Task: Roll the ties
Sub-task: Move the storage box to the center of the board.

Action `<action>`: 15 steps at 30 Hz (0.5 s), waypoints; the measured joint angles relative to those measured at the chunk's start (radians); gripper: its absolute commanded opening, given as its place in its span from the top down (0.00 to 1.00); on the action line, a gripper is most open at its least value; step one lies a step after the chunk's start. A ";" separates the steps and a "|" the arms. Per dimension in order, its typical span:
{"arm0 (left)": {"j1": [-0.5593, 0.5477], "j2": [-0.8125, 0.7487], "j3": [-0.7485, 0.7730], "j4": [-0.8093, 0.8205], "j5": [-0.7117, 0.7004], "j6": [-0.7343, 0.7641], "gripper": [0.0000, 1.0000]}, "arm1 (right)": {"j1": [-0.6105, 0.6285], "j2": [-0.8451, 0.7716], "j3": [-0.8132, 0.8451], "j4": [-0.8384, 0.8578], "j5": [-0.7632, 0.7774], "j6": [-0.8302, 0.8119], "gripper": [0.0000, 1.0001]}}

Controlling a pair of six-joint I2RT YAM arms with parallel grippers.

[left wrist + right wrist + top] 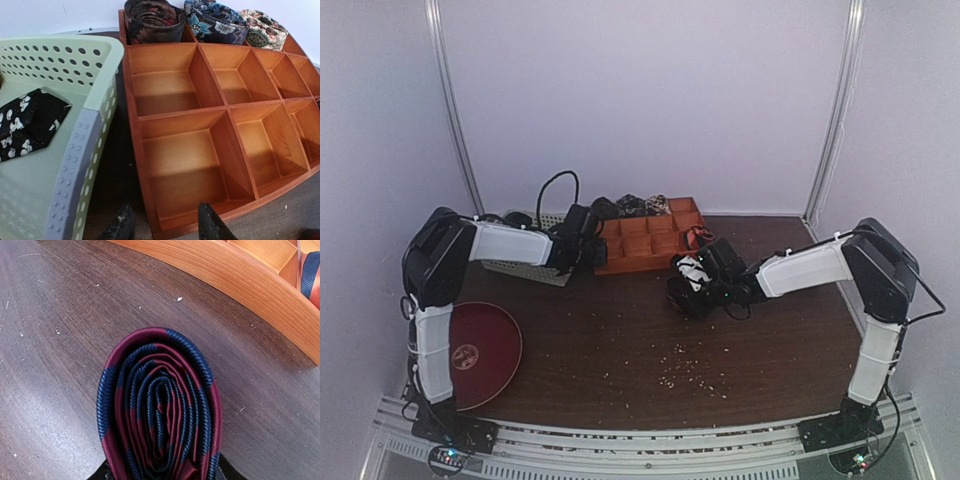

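Note:
A rolled tie [160, 410], maroon with navy stripes, stands on edge on the dark table, and my right gripper [162, 472] is shut on it, squeezing the coil into an oval. From above, this gripper [692, 285] sits just in front of the orange tray [645, 262]. Three more rolled ties stand in the tray's back row: a dark red-patterned one [152, 20], a blue floral one [215, 20] and a pale patterned one [262, 30]. A flat black tie with white flowers [27, 122] lies in the pale green basket [90, 150]. My left gripper [165, 230] is open, straddling the tray's near left corner.
The tray's front compartments [182, 155] hold nothing except in the right-end one. An orange-and-blue striped cloth [307, 275] shows at the tray's right end. A dark red plate [480, 355] lies at the near left. Pale crumbs [690, 365] dot the table's middle. White walls enclose the table.

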 measured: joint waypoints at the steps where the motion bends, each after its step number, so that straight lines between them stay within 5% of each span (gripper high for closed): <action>1: 0.000 0.014 0.016 -0.002 -0.001 0.000 0.57 | 0.000 0.000 0.000 0.001 0.000 0.000 0.54; 15: 0.006 0.092 0.087 -0.034 -0.021 -0.004 0.62 | 0.000 -0.039 -0.028 -0.011 0.018 0.005 0.58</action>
